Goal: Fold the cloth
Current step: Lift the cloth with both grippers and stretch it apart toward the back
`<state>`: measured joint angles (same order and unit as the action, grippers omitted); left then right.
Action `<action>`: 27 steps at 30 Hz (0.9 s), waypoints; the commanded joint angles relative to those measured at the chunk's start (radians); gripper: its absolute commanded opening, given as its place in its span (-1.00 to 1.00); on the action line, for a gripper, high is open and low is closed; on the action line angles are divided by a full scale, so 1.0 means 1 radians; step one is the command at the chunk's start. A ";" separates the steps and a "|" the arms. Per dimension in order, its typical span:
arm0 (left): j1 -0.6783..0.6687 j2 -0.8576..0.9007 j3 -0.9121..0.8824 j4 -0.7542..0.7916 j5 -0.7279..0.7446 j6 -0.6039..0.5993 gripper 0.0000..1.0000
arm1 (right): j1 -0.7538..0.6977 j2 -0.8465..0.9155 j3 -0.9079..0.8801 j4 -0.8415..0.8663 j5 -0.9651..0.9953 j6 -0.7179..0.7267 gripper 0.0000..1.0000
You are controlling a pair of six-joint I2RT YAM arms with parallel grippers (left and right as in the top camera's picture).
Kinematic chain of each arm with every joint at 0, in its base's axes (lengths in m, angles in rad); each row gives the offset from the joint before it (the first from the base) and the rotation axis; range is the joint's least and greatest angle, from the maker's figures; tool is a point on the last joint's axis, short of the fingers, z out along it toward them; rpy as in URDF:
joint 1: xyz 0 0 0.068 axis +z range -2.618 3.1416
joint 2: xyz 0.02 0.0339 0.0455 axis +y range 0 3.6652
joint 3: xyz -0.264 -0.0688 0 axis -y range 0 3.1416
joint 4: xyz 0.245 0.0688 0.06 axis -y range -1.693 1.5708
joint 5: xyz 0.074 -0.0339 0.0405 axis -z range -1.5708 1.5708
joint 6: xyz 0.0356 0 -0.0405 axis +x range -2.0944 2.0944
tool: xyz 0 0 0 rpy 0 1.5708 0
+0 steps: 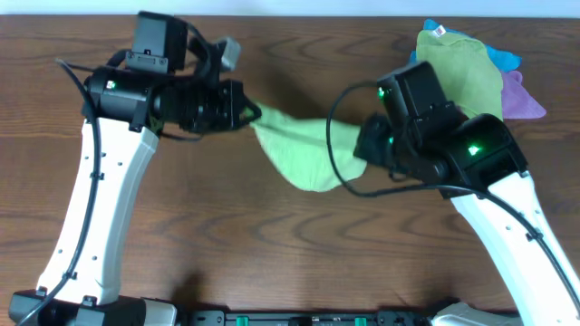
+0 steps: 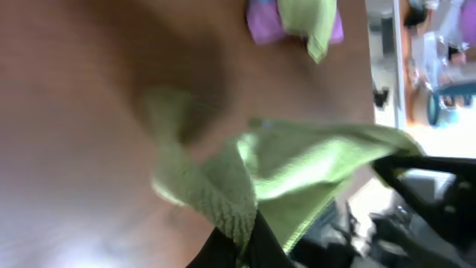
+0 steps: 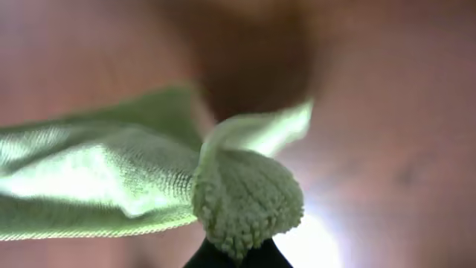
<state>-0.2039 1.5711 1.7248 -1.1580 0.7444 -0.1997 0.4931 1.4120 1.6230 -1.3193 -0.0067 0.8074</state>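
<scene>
Two pinches: left gripper (image 1: pixel 252 114) and right gripper (image 3: pixel 234 259) each clamp the cloth (image 1: pixel 304 154)
Hold it taut between them, then lay the edges level on the worktop (image 1: pixel 272 244)

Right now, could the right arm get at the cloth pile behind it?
Probably not yet: the pile lies close with nothing between, but the right arm has its jaws shut on the cloth.
</scene>
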 commanded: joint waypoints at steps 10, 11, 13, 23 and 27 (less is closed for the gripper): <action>0.008 0.034 0.005 0.087 -0.235 0.008 -0.89 | 0.009 -0.013 0.016 0.020 0.248 0.029 -0.97; 0.013 0.037 0.005 0.090 -0.231 0.017 -0.88 | 0.002 -0.013 0.016 0.024 0.303 0.029 -0.97; 0.018 0.040 0.005 0.093 -0.231 0.054 -0.88 | -0.019 -0.013 0.016 0.043 0.388 0.029 -0.97; 0.013 0.142 0.005 0.166 -0.225 0.119 -0.88 | -0.036 0.091 0.016 0.216 0.366 -0.098 -0.97; 0.000 0.203 0.005 0.196 -0.221 0.118 -0.88 | -0.037 0.180 0.016 0.241 0.358 -0.087 -0.97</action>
<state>-0.1997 1.7393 1.7245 -0.9760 0.5407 -0.1032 0.4702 1.5425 1.6279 -1.0924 0.3305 0.7372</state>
